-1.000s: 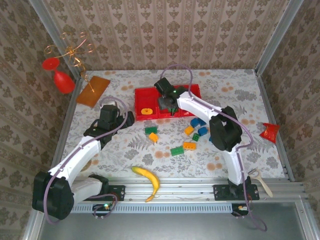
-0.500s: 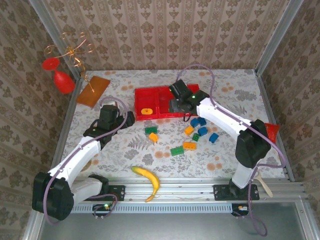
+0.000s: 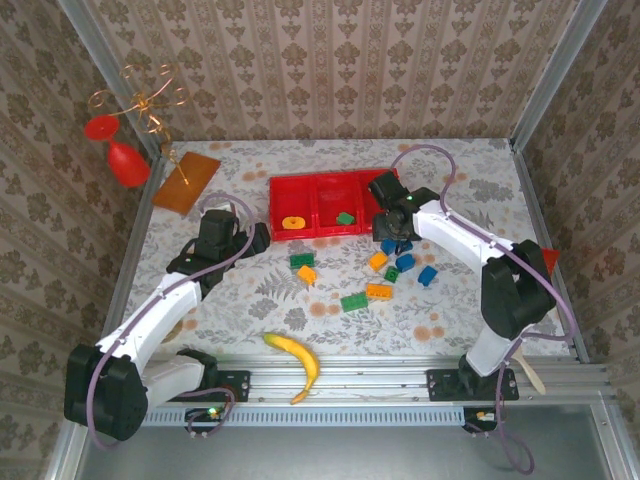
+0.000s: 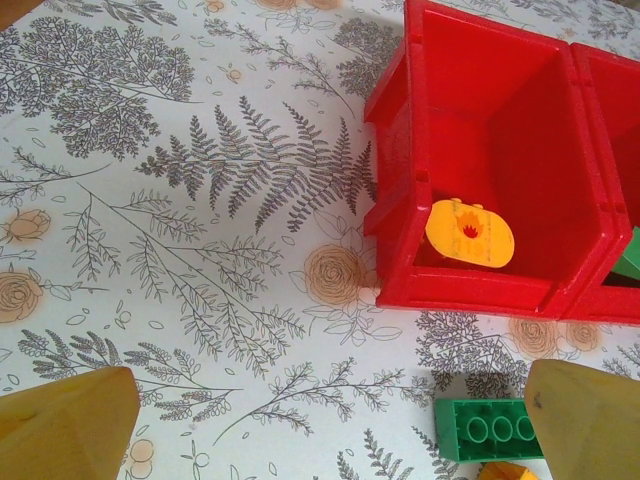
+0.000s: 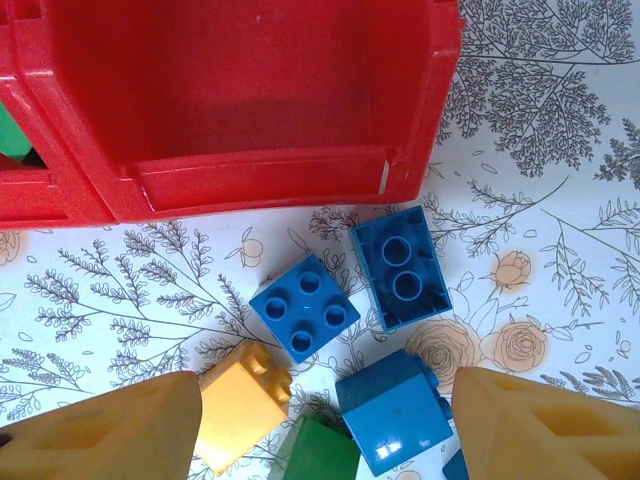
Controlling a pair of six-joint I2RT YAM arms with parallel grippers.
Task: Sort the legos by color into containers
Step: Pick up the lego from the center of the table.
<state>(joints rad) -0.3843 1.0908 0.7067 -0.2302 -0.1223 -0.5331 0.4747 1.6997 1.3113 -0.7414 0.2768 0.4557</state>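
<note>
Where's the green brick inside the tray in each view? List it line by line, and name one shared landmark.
Top external: green brick in the middle compartment, just above picture centre.
Left wrist: a sliver at the right edge, mid-height.
Right wrist: a sliver at the left edge, upper part.
Shared landmark: the red tray.

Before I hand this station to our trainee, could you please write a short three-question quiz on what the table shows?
1. True or false: the orange round piece lies in the middle compartment of the red tray.
2. What colour is the lone brick in the middle compartment? A blue, B green, C orange.
3. Fill in: the right end effector, open, hangs over loose bricks that are mostly ___.
Key: 1 false, it lies in the left compartment; 2 B; 3 blue.
</note>
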